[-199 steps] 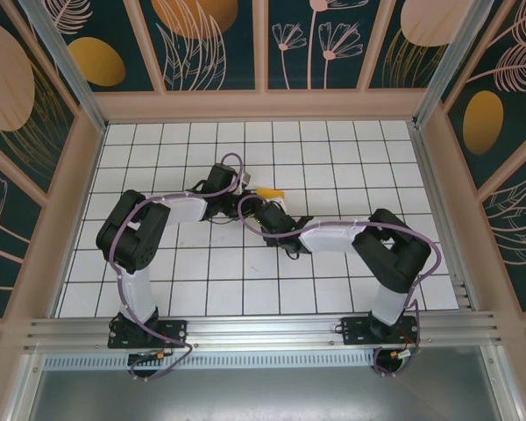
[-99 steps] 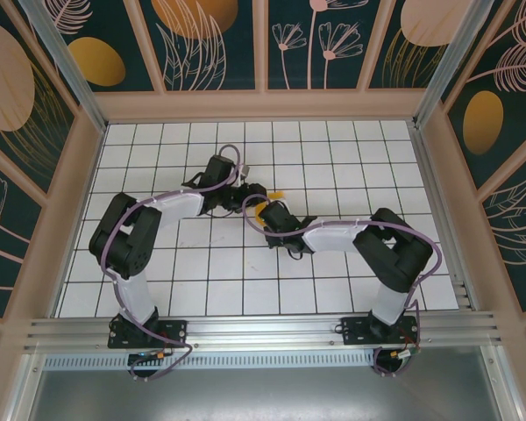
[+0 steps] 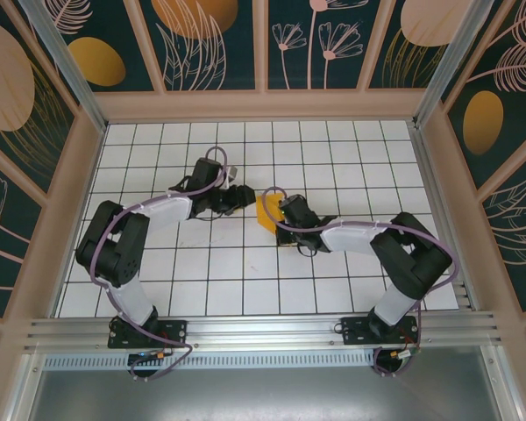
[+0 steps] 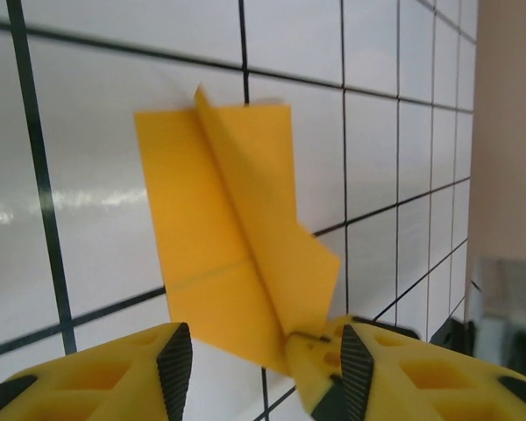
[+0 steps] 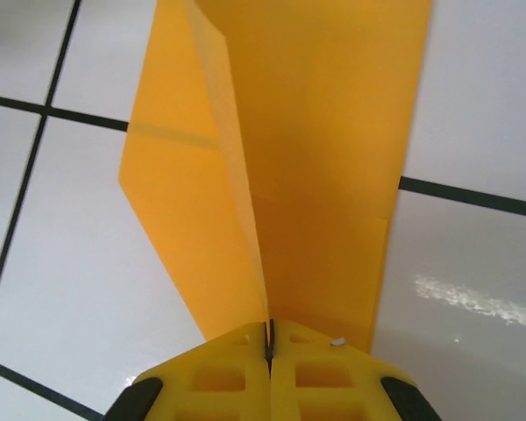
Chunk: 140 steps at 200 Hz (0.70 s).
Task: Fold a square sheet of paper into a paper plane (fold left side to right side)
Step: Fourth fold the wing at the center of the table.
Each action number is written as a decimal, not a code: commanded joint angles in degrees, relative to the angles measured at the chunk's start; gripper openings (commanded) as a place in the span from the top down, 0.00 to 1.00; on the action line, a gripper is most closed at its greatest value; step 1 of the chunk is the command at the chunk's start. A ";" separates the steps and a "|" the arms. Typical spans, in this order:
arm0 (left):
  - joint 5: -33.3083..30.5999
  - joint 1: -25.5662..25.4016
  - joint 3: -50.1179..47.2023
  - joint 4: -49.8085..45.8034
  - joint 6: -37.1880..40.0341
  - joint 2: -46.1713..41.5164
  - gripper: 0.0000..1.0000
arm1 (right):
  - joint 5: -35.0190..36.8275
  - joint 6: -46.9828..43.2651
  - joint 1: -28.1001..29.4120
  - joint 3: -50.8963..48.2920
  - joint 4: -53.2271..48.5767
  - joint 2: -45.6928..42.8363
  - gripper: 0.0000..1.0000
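The square sheet of paper stands creased into an orange paper plane on the white tiled floor, near the middle. My right gripper is shut on its central fold, and the two wings spread out to either side above the closed yellow fingers. My left gripper sits just left of the plane, open, with bare floor and the plane's lower edge showing between its ribbed pads. The right gripper's yellow fingertips show pinching the plane's central fold.
Pale wooden walls with dark painted panels box in the floor on three sides. An aluminium rail carrying both arm bases runs along the near edge. Open tiles lie at the back and front.
The left gripper has opened, let go of the plane and drawn back to the left. The right gripper has closed on the plane's fold, and the plane now stands uncovered between them.
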 commanded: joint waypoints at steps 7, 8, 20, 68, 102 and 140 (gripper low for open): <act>2.49 -2.22 -0.44 3.87 -0.64 1.90 0.51 | -8.18 0.72 -1.85 -1.87 4.06 -2.25 0.93; 2.54 -2.26 -0.40 3.96 -0.65 1.99 0.51 | -8.31 0.77 -1.94 -1.87 4.19 -2.25 0.93; 2.80 -2.97 -0.15 4.93 -1.17 3.05 0.51 | -10.39 0.97 -2.78 -2.26 5.03 -2.39 0.93; 3.01 -4.66 1.81 6.13 -1.98 6.43 0.52 | -16.16 2.25 -5.66 -3.78 7.03 -1.70 0.94; 3.43 -5.09 2.37 6.83 -2.37 8.26 0.52 | -19.87 3.58 -7.50 -5.02 9.26 -1.29 0.94; 3.75 -5.66 3.73 7.08 -2.51 9.97 0.49 | -22.99 4.33 -8.89 -5.34 10.72 -0.55 0.95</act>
